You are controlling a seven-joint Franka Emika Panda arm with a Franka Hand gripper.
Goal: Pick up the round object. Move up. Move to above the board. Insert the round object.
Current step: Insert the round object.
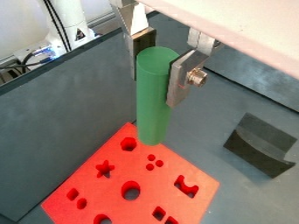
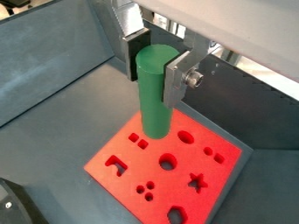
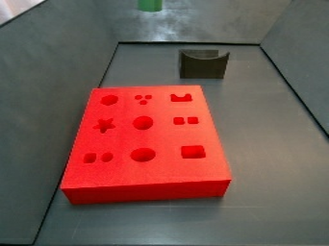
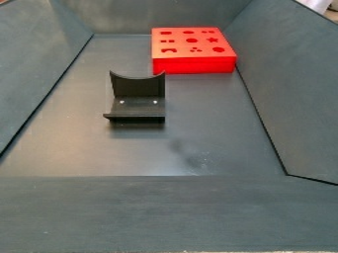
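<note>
My gripper (image 1: 159,68) is shut on the round object (image 1: 153,96), a slim green peg held upright between the silver fingers, also seen in the other wrist view (image 2: 156,92). The peg hangs high above the board (image 1: 100,188), a thick red slab with shaped holes, near the board's edge in both wrist views (image 2: 122,171). In a side view only the peg's lower tip (image 3: 150,5) shows at the frame's top edge, well above the board (image 3: 154,163). In the other side view the board (image 4: 195,54) lies at the far end; gripper and peg are out of view.
A dark grey-olive block with a curved notch (image 3: 203,63) stands on the floor beyond the board; it also shows in a wrist view (image 1: 261,144) and in a side view (image 4: 134,99). Grey bin walls (image 3: 52,58) slope up around the floor.
</note>
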